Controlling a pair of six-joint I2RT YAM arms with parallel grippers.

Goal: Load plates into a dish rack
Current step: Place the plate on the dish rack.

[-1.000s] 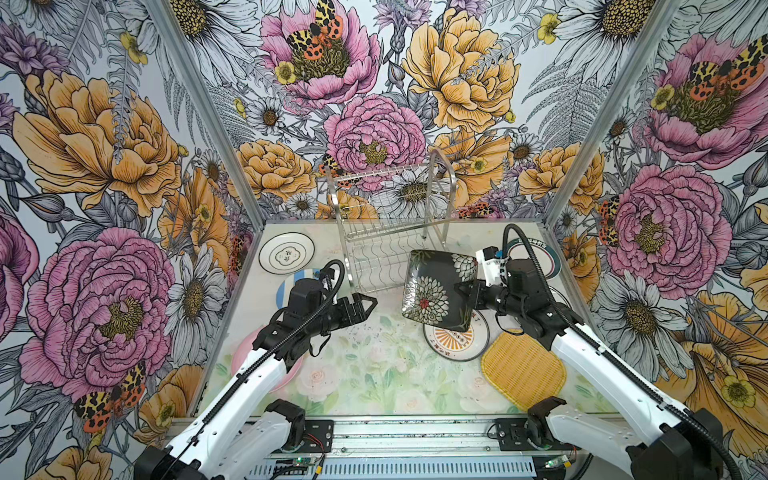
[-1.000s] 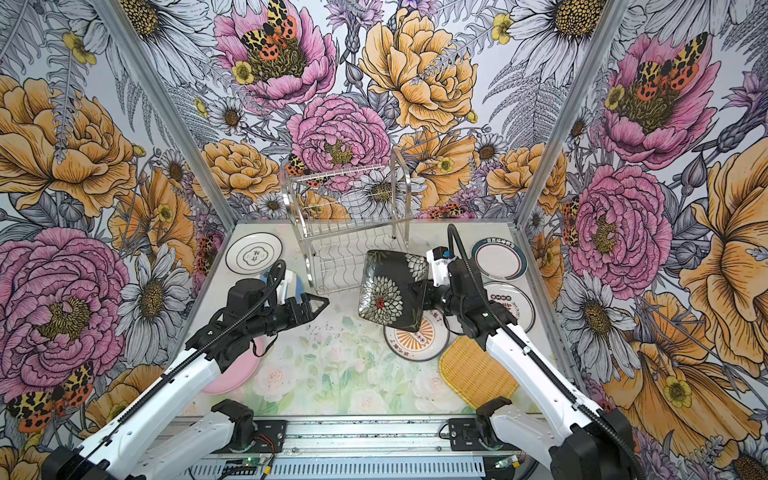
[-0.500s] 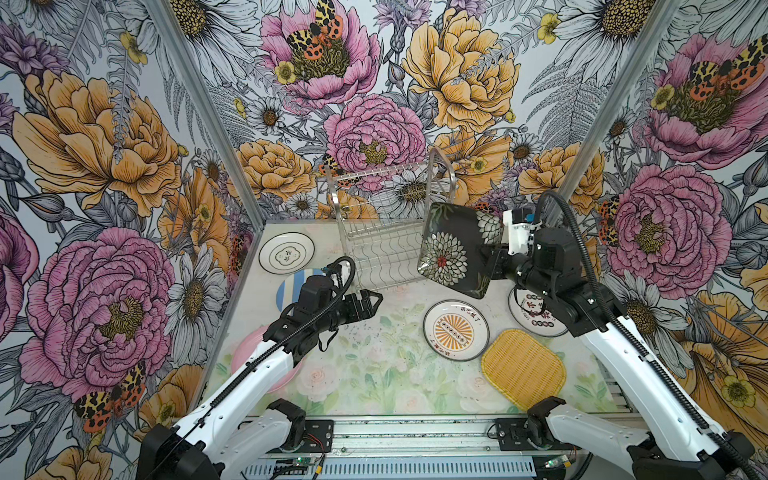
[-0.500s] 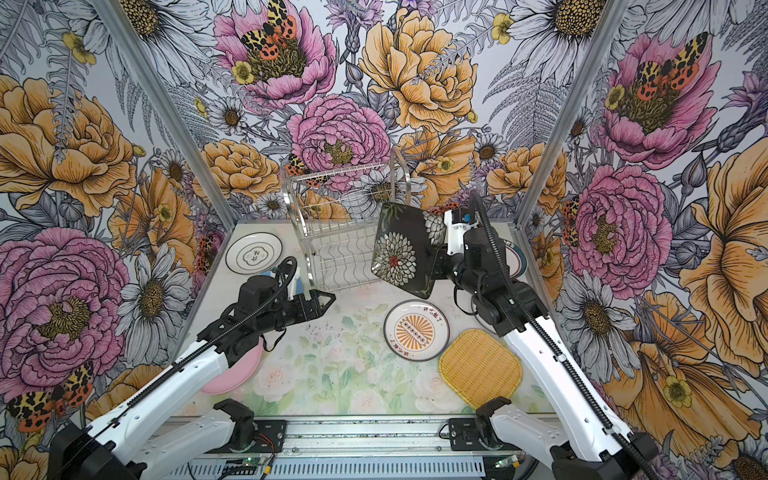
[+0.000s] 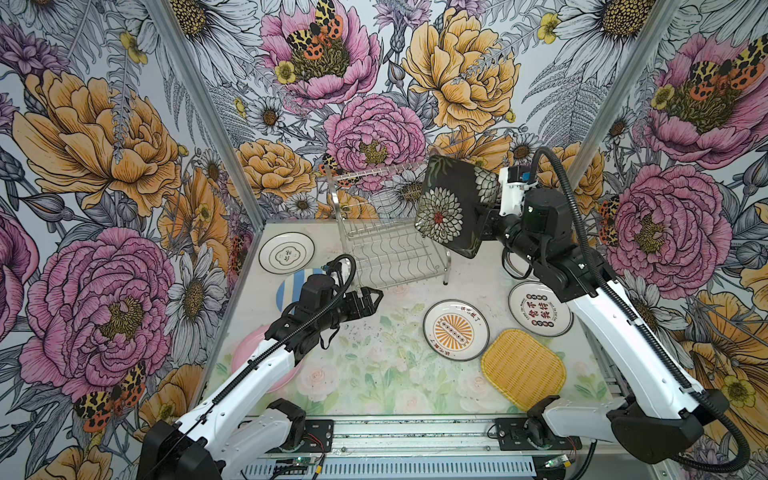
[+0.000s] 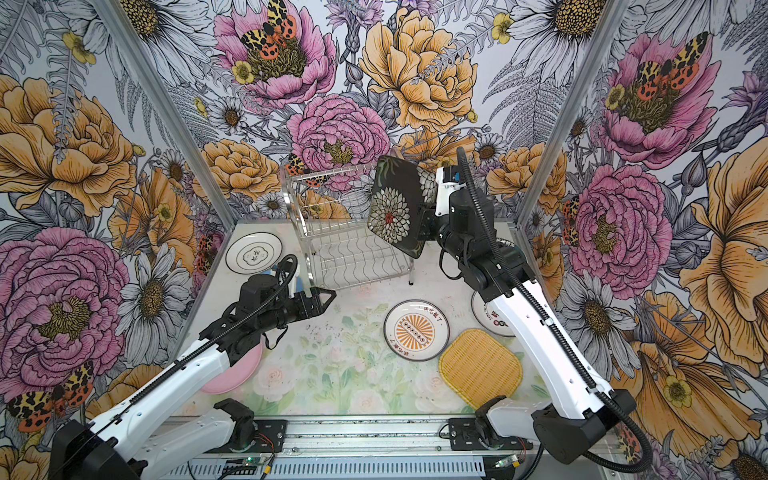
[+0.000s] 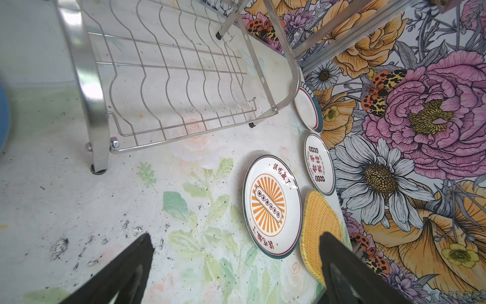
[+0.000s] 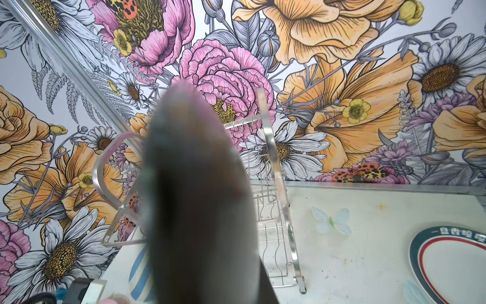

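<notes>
Your right gripper (image 5: 487, 219) clamps the black floral plate (image 5: 451, 208) on edge beside the dish rack (image 5: 386, 249); left gripper (image 5: 372, 297) gapes, empty.

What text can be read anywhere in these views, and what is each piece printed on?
"該吃飯了": red, twice on the rim of the orange sunburst plate; its centre band is too small.
"香噴噴": within the lettering on the teal-rimmed plate; the rest is unclear.
Red characters on the white plate: too blurred to read surely.
Centre mark of the ringed plate: too small.
</notes>
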